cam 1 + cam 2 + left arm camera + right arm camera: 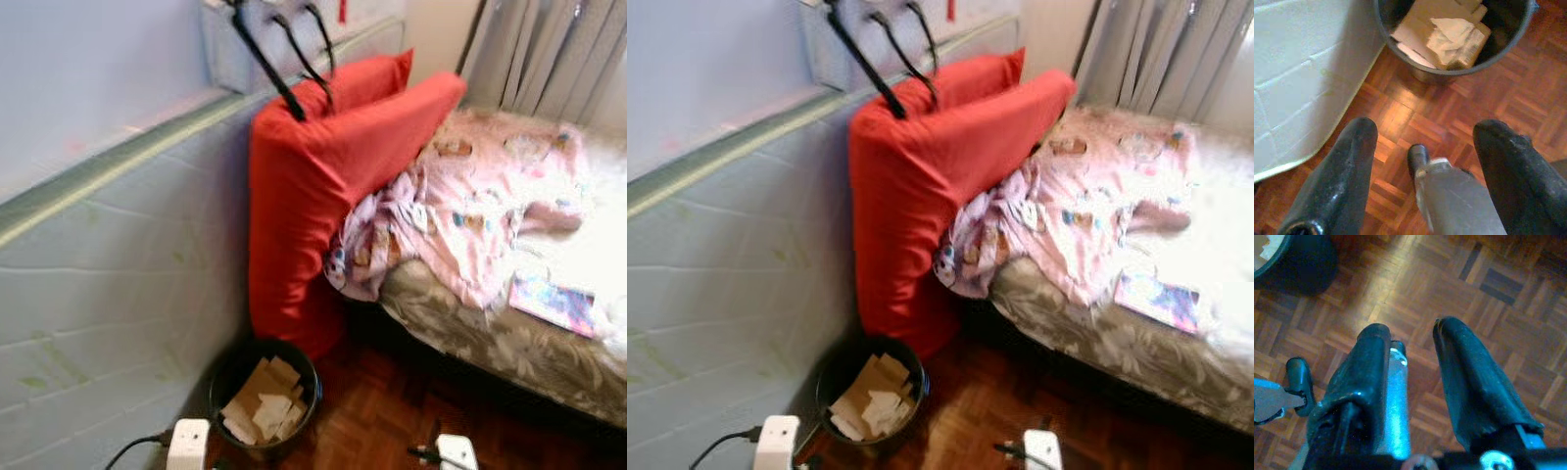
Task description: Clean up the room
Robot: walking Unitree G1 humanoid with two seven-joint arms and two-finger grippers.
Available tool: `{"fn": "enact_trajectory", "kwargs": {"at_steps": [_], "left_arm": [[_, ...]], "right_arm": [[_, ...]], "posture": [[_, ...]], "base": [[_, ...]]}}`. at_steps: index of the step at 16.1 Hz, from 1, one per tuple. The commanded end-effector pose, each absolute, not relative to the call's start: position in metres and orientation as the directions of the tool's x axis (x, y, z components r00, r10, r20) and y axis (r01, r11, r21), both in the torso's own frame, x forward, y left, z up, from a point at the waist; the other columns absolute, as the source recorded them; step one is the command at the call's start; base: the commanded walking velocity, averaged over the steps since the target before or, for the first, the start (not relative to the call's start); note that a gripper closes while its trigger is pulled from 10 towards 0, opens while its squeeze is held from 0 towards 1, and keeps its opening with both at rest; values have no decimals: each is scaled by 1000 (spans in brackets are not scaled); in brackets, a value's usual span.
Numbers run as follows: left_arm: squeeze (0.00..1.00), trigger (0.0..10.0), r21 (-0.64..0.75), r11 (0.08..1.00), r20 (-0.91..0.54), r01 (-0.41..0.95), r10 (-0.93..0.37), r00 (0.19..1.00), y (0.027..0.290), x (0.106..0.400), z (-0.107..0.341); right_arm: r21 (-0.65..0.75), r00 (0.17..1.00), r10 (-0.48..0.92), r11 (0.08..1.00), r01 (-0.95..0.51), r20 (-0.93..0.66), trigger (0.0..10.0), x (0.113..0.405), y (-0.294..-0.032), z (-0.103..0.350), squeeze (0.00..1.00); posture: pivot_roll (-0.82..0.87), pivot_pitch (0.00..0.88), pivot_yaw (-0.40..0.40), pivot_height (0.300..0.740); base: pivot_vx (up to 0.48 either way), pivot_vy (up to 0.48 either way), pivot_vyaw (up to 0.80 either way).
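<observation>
A bedroom corner, seen from the robot's head. A black bin point(265, 399) of cardboard and paper scraps stands on the parquet floor point(392, 416), close to an upright mattress point(108, 294) on the left. Behind the bin, a big folded red cushion leans against that mattress. A rumpled pink blanket point(470, 196) and a book point(554, 302) lie on the bed point(509, 348) to the right.

The left gripper point(1422, 142) hangs over bare floor just short of the bin, fingers apart and empty. The right gripper point(1410, 345) hangs over floor further right, fingers slightly parted, holding nothing.

Risks: the bin is close to the robot's feet, so a step forward could tip it and spill the scraps. A reach toward the bed could drag the blanket's hanging edge down.
</observation>
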State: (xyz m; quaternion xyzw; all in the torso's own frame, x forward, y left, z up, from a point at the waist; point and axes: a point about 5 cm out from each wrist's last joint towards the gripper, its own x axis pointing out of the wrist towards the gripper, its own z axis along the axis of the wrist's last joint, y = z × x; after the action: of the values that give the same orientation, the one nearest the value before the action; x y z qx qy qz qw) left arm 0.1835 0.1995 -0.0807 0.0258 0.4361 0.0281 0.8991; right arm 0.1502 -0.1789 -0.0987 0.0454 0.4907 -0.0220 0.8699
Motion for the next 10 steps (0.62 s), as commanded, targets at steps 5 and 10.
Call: {"fn": "enact_trajectory", "kwargs": {"at_steps": [5, 10], "left_arm": [[0, 10000, 108, 987, -789, -116, 157, 595, 233, 188, -73], [0, 10000, 105, 988, -789, -116, 154, 594, 233, 187, -73]], "right_arm": [[87, 641, -29, 985, 148, -767, 10000, 222, -201, -62, 0], [94, 643, -23, 985, 147, -766, 10000, 222, -200, -62, 0]], "posture": [[126, 0, -117, 740], [119, 0, -111, 740]], "base": [[0, -246, 0], [0, -247, 0]]}}
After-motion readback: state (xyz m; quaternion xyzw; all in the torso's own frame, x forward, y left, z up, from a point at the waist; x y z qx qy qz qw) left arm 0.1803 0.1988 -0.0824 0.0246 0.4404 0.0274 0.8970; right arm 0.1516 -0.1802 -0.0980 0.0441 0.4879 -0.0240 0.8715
